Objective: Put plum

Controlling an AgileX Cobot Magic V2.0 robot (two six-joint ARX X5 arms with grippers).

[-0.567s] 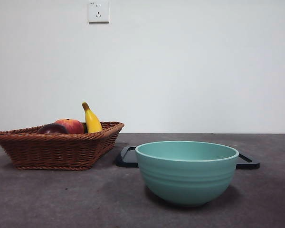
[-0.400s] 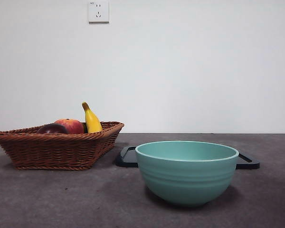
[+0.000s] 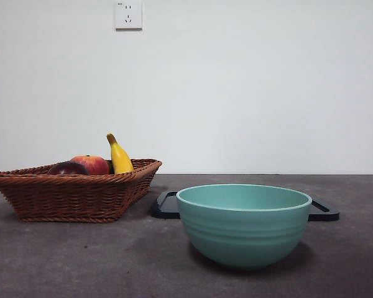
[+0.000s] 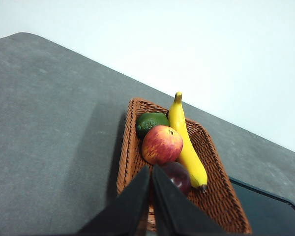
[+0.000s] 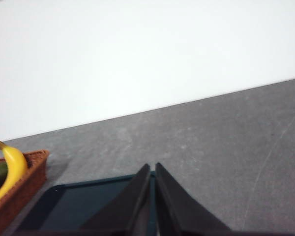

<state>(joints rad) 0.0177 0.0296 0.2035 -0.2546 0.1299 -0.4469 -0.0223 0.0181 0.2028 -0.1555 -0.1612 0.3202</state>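
The dark maroon plum (image 3: 67,168) lies in the brown wicker basket (image 3: 74,195) at the left of the front view, beside a red-orange peach-like fruit (image 3: 93,164) and a yellow banana (image 3: 119,156). From the left wrist camera the plum (image 4: 177,176) shows just beyond my left gripper (image 4: 151,169), whose jaws are shut and short of the basket (image 4: 214,194). My right gripper (image 5: 153,167) is shut too, held up short of a dark tray (image 5: 83,204). Neither arm appears in the front view.
A teal bowl (image 3: 244,225) stands at the front centre, with the dark tray (image 3: 168,205) behind it. A green fruit (image 4: 151,122) lies at the basket's far end. A wall with a socket (image 3: 128,15) closes the back.
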